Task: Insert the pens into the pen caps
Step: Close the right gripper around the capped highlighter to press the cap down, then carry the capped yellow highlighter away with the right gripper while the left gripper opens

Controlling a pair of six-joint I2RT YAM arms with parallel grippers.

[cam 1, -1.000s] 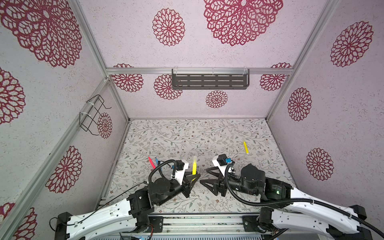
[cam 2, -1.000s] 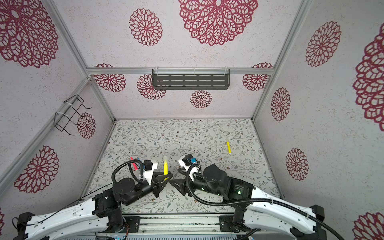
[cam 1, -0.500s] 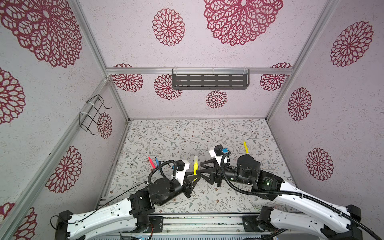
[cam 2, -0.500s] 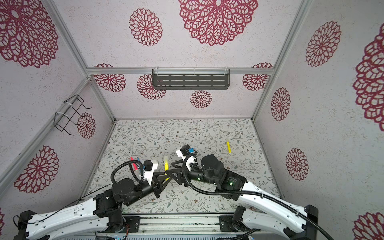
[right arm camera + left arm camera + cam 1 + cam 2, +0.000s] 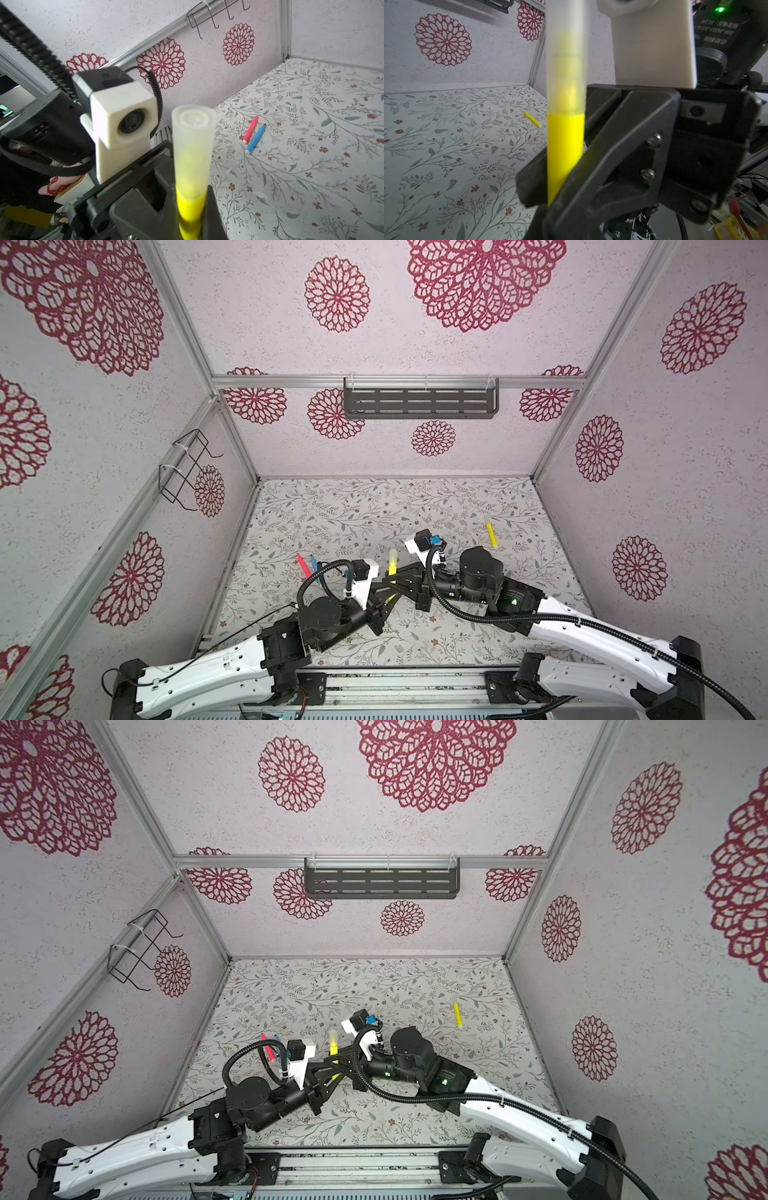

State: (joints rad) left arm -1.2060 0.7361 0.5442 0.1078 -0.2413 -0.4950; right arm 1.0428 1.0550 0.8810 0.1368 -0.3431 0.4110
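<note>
One slim yellow plastic marker pen [image 5: 564, 155] upright at front middle, frosted clear cap [image 5: 192, 145] already on; left gripper [image 5: 388, 599] and right gripper [image 5: 190, 220] both clamped on its barrel. The other yellow pen [image 5: 491, 534] looks capped; pink-red pen [image 5: 250, 129] and blue pen [image 5: 256, 138] by left wall [image 5: 124, 510] seem uncapped. Grippers crowd together, floral table [image 5: 353, 510] beyond open.

Lab test booth; wallpapered panels [image 5: 249, 302], aluminium frame [image 5: 291, 381], mounting rail [image 5: 399, 686]

1. I see white printed lines on the black motor housing [image 5: 716, 29] in the left wrist view, upside down and too blurred for me to read.
2. I find nothing else legible.
</note>
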